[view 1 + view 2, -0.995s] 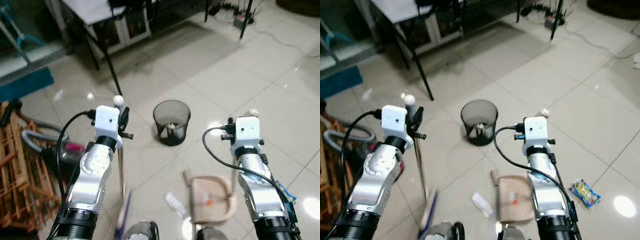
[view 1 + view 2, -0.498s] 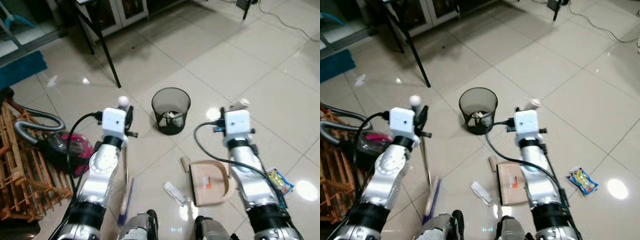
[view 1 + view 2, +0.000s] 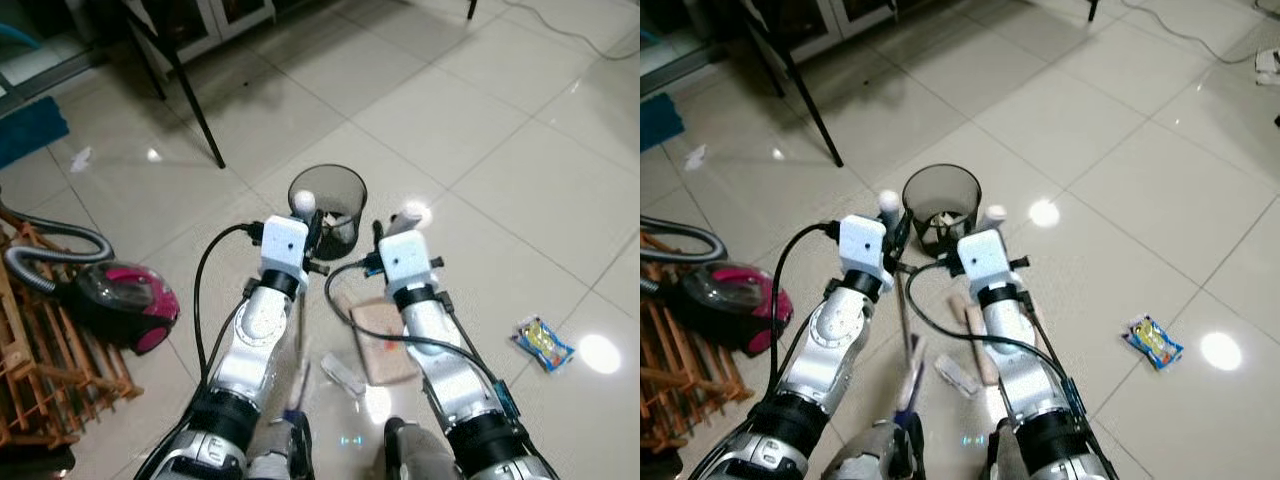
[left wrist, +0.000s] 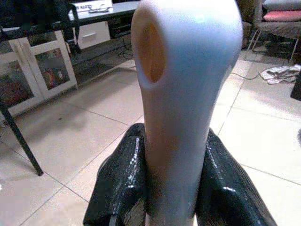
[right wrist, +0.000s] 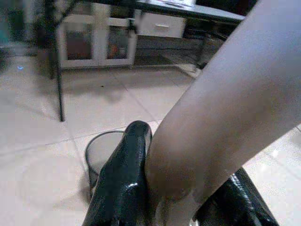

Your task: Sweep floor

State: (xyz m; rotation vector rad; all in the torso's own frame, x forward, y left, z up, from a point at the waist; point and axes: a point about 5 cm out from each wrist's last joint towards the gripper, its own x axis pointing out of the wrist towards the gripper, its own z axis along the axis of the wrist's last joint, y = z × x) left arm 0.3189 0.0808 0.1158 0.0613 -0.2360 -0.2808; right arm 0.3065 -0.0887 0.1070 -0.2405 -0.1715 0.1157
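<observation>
Broom stands near-centre on the tiled floor, its white handle pinched by the left gripper, while the right gripper clamps the beige dustpan handle, just near of the mesh bin.

Home: tiled floor, vacuum cleaner

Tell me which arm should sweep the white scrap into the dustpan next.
Left. The left gripper is clamped on the broom handle, and the broom head sits beside the white scrap; the right gripper holds the dustpan.
</observation>
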